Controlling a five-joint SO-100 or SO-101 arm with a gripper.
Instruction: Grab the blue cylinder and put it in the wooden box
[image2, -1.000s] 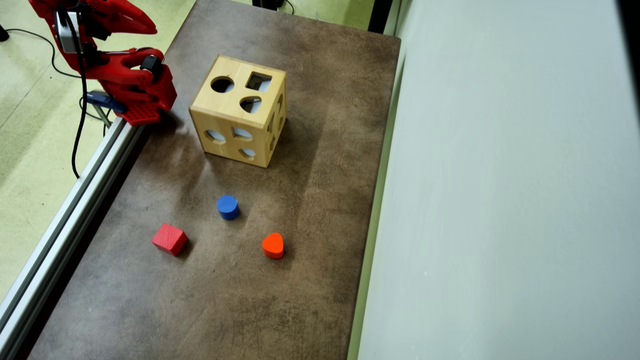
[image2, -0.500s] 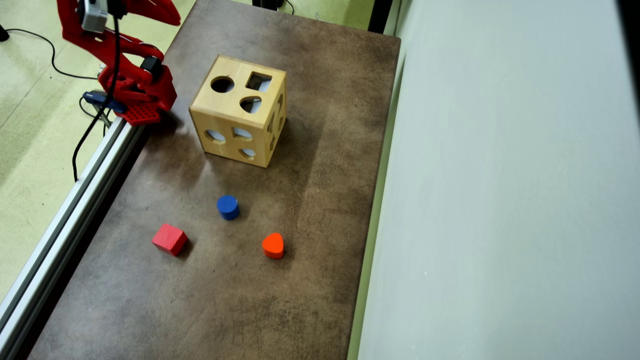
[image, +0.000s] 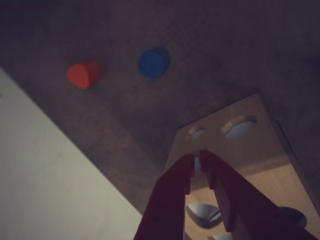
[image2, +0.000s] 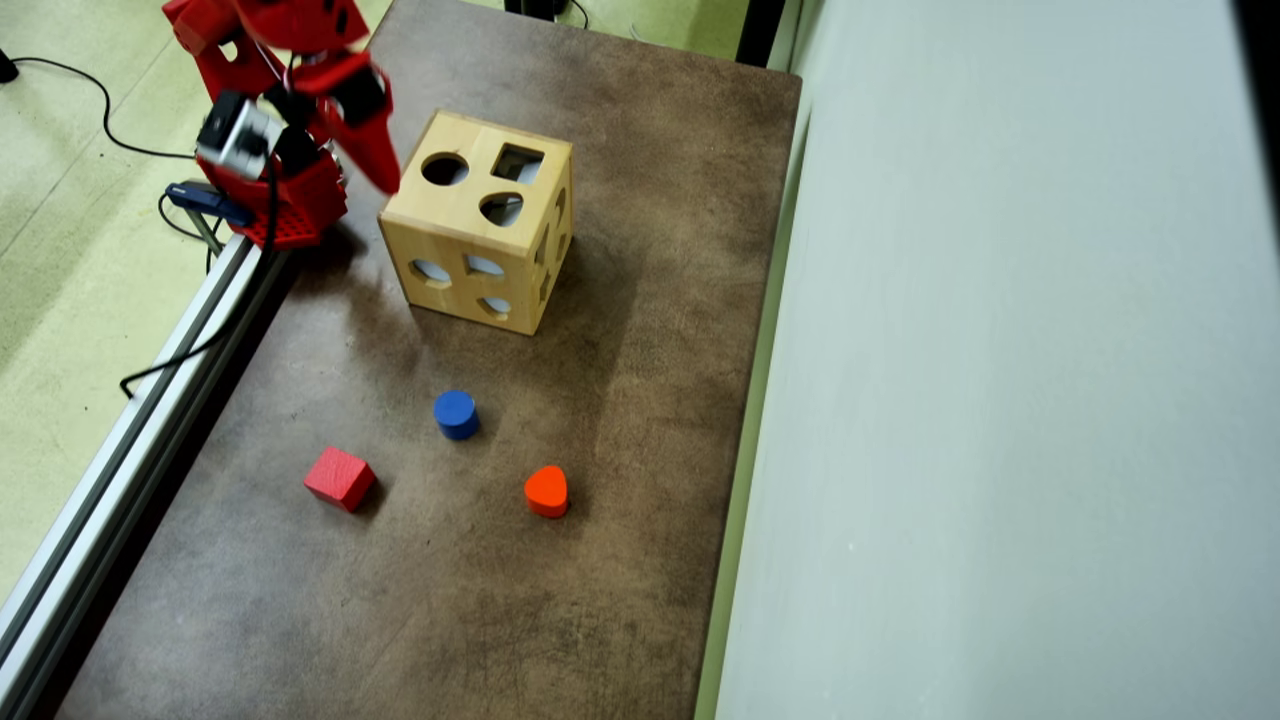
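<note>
Mottled brown tabletop (image2: 620, 420), pale wall (image2: 1000, 400) alongside; jaws (image: 198, 156) nearly closed, empty.

We see a mottled brown table (image2: 620, 420) with a worn, cloudy surface, its left edge bounded by an aluminium rail (image2: 130, 440) and its right edge meeting a pale wall. Four things lie on it. The wooden box (image2: 455, 215) stands toward the far left corner, cut-out holes in its top and side faces. Nearer the middle sits the blue cylinder (image2: 455, 413) on its flat end. The red cube (image2: 340, 478) lies closer to the left edge, and the orange-red rounded triangle block (image2: 546, 491) lies toward the right edge; all three blocks are apart from one another.
</note>
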